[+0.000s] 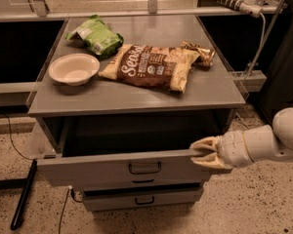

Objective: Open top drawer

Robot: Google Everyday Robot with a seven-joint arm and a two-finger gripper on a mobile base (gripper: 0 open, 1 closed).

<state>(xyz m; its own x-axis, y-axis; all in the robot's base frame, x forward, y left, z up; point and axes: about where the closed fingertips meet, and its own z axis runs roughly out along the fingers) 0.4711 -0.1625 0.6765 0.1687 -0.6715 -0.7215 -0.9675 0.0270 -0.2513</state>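
The top drawer is a wide grey drawer with a small black pull handle. It stands pulled out from the grey cabinet, and its deep dark inside shows. My gripper, cream-coloured on a white arm, is at the right end of the drawer's front panel. Its fingers are closed in on the panel's top edge.
On the cabinet top lie a white bowl, a green bag, a brown chip bag and a small snack wrapper. Two narrower drawers sit below. A black pole leans at the left on the speckled floor.
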